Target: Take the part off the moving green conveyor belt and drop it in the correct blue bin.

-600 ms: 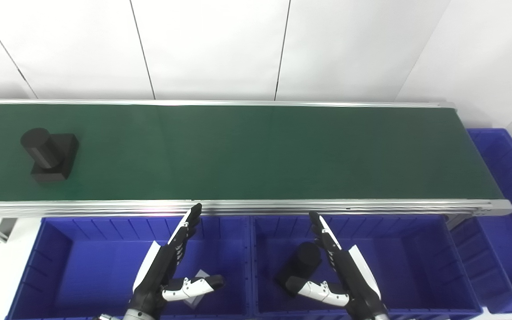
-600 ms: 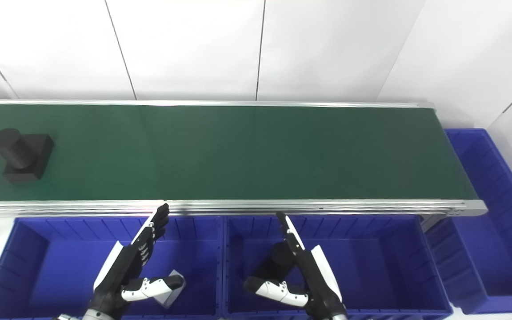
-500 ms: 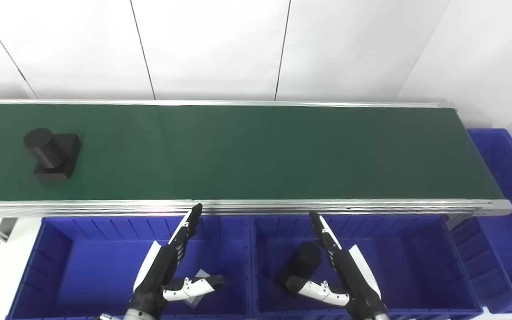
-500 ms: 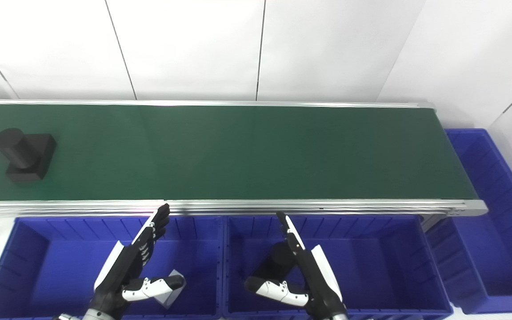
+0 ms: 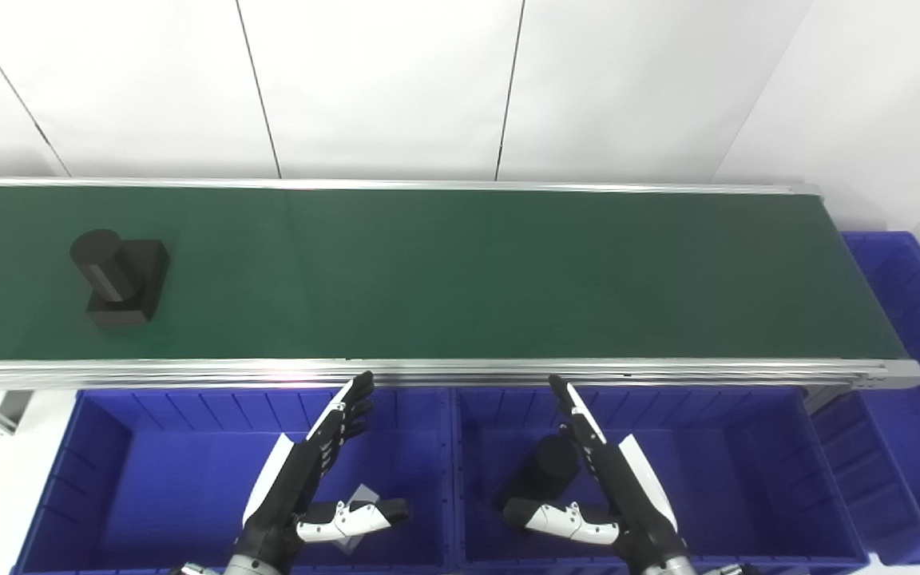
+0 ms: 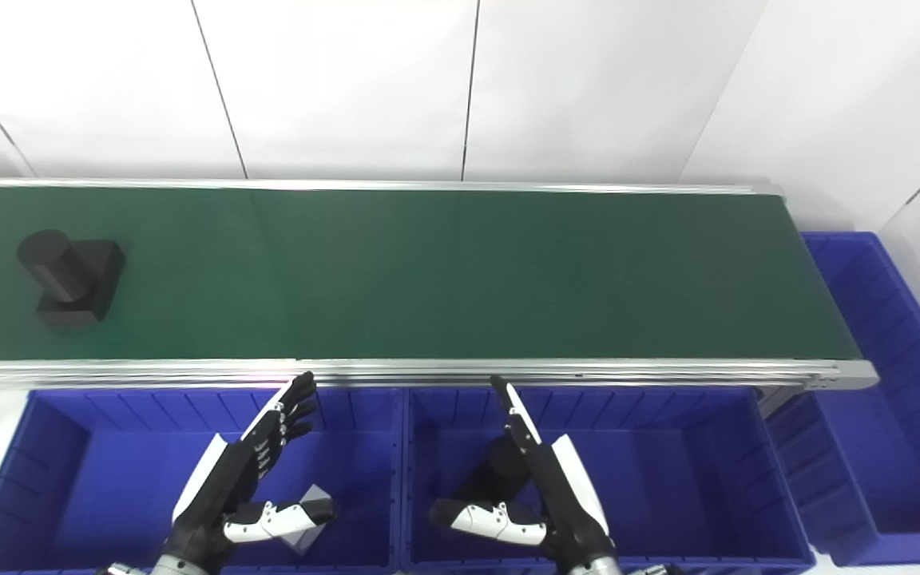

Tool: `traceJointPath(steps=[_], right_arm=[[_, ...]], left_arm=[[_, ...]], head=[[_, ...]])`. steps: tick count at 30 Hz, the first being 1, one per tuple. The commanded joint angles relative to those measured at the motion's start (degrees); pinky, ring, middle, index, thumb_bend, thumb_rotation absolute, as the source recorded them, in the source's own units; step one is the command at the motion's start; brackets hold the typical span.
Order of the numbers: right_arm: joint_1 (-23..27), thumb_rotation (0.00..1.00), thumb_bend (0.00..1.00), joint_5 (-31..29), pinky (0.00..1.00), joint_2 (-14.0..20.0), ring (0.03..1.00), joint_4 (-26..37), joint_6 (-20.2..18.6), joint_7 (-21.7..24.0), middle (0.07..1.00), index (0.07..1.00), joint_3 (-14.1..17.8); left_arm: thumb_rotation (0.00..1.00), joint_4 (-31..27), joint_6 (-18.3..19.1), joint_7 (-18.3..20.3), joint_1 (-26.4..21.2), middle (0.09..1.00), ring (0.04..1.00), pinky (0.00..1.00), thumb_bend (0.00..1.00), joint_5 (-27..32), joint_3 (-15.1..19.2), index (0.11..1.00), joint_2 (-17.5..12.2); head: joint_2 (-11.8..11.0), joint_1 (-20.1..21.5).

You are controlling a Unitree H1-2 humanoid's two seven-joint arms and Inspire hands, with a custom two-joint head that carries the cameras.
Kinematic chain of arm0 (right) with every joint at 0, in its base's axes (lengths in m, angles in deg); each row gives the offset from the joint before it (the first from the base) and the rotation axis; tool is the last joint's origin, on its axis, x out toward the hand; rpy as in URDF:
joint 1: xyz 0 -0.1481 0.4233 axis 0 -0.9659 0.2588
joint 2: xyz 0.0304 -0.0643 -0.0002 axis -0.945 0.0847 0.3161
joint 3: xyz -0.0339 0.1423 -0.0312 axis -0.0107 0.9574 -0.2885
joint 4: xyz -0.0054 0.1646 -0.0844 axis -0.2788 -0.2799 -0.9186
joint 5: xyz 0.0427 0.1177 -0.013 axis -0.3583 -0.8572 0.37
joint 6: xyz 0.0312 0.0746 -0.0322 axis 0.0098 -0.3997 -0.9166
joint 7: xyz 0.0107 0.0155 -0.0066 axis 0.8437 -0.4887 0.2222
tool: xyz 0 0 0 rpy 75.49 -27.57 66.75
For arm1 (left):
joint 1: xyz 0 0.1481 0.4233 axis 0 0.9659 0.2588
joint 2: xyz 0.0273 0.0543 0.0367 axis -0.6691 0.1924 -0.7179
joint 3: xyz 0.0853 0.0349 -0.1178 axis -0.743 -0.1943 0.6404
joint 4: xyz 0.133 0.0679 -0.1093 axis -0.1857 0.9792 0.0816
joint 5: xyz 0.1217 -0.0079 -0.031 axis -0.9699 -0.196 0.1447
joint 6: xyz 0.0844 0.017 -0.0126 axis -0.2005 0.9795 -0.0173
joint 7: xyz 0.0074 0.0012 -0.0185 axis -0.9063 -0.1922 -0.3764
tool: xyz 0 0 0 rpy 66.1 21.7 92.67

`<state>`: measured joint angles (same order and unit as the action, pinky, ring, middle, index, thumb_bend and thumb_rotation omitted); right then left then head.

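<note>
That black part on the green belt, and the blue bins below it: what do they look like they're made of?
The black part looks like matte plastic or rubber: dull, uniformly dark, with only a faint sheen on its cylinder. I can't tell which. The green belt seems a smooth rubbery sheet with soft reflections, framed by bright metal rails. The blue bins look like moulded plastic, judging by the ribbed walls and slight gloss.

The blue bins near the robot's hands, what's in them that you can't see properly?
- Grey piece in the left bin: the left hand covers most of it in both views, so its shape is unclear.
- Black part in the middle bin: the right hand hides its base.
- Far right bin: cut off by the picture edge; its contents cannot be told.
</note>
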<state>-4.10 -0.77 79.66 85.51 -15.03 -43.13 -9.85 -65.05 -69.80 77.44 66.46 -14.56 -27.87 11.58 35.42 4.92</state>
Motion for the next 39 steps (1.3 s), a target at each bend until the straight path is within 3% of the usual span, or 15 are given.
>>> traceJointPath(steps=[1, 17, 21, 32, 39], right_arm=[[0.23, 0.53, 0.99, -0.34, 0.93, 0.21, 0.995, 1.09, 4.24, -0.81, 1.000, 1.000, 0.03], [0.34, 0.49, 0.98, -2.87, 0.97, 1.11, 0.995, 0.82, 4.62, -0.49, 1.000, 1.000, 1.60], [0.46, 0.44, 0.98, -4.01, 0.99, 1.21, 0.998, 0.67, 5.70, -0.55, 1.000, 1.000, 2.03], [0.29, 0.43, 0.98, -3.98, 0.93, 0.68, 0.964, -0.21, 9.09, -2.34, 0.978, 1.000, 2.97], [0.37, 0.34, 0.97, -5.56, 0.94, 0.69, 0.964, -1.29, 12.20, -2.88, 0.971, 1.000, 3.86]], left_arm=[[0.44, -0.97, -0.27, -0.51, -0.95, 0.945, 0.920, 0.90, 0.94, -0.09, -0.02, 0.948, 0.21], [0.44, -0.95, 0.83, -1.46, -1.52, 0.954, 0.952, 0.91, 0.93, -3.10, -0.88, 0.902, 1.00], [0.45, -0.96, 1.06, -1.50, -1.74, 0.954, 0.958, 0.92, 0.93, -3.97, -1.16, 0.897, 1.10], [0.45, -0.38, 0.48, -2.18, -1.73, 0.957, 0.963, 0.93, 0.93, -4.66, -1.33, 0.899, 1.84], [0.46, 0.40, -0.57, -2.45, -2.32, 0.968, 0.966, 0.93, 0.91, -4.48, -1.40, 0.908, 2.11]], head=[[-0.08, -0.21], [-0.83, -2.10], [-0.59, -2.30], [-0.19, -2.61], [-0.70, -3.29]])
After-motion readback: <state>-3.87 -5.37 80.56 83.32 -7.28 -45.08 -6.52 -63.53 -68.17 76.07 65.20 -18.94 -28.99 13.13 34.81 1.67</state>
